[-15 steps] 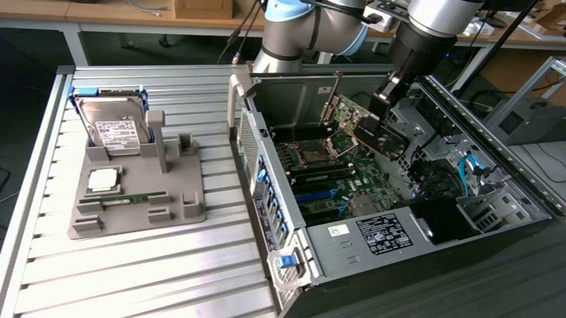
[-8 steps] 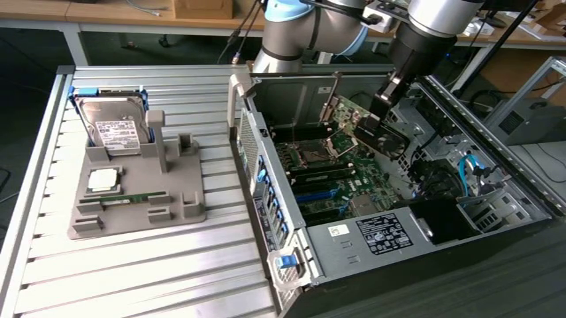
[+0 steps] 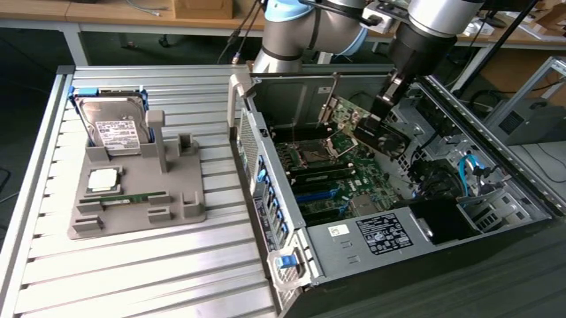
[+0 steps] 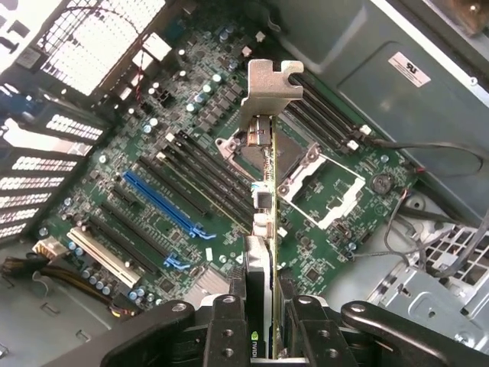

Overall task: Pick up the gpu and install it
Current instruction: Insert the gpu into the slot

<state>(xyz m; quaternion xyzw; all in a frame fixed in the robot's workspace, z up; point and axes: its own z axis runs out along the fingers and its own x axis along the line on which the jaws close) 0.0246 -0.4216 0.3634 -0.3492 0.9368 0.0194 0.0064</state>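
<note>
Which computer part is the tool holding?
The gpu, gripped by the tool over the motherboard; the hard drive and RAM stick sit in the grey holder.

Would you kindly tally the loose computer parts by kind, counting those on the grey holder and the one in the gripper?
Hard drive: 1
Processor: 1
RAM stick: 1
GPU, held in the gripper: 1
Total: 4

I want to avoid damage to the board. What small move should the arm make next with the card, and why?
Probably shift the card sideways toward the long blue slot, without lowering yet. The gripper is shut on the card, which hangs above the board near the processor socket, not over that slot.
</note>
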